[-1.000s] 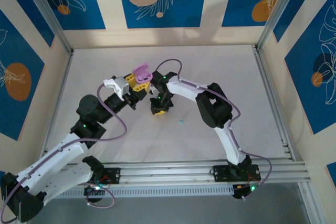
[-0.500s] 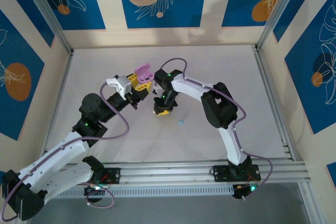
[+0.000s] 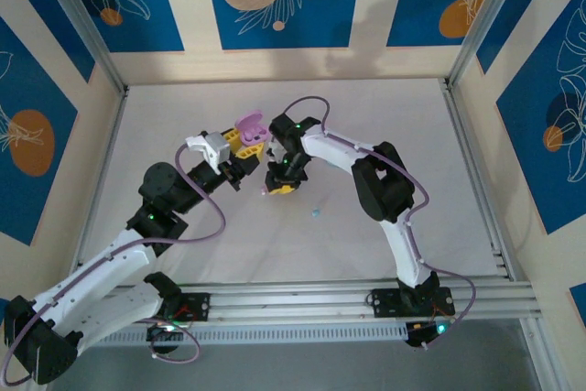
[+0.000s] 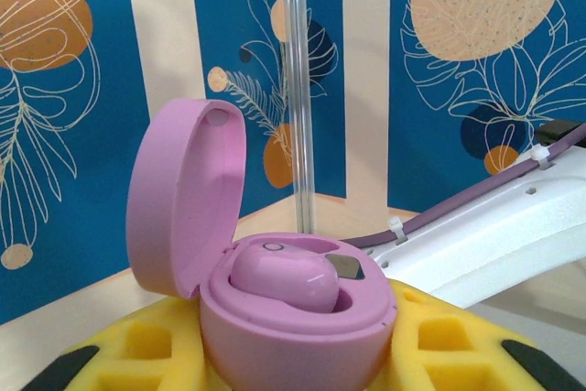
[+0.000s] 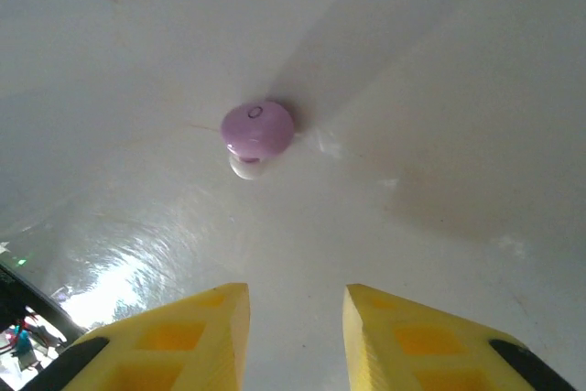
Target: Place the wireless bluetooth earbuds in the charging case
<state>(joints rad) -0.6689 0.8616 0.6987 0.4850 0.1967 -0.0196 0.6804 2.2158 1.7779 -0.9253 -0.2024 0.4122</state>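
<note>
A pink charging case (image 4: 293, 318) stands open with its lid (image 4: 179, 199) tipped up to the left. One pink earbud (image 4: 288, 279) sits in it. My left gripper (image 4: 293, 359) is shut on the case, a yellow finger (image 4: 119, 354) on each side; from above the case (image 3: 249, 125) is held over the table's middle. Just right of it, my right gripper (image 3: 279, 186) points down at the table. Its jaws (image 5: 295, 318) are open with nothing between them. A second pink earbud (image 5: 257, 125) with a white tip lies on the table a little ahead of them.
A tiny light blue spot (image 3: 315, 212) lies on the white table (image 3: 385, 135) in front of the right gripper. Walls and metal posts (image 3: 87, 34) fence the table on three sides, and a rail (image 3: 302, 299) runs along the near edge.
The right arm has shifted slightly nearer the case, and its jaws have spread wider. The left arm holds the case in nearly the same place.
</note>
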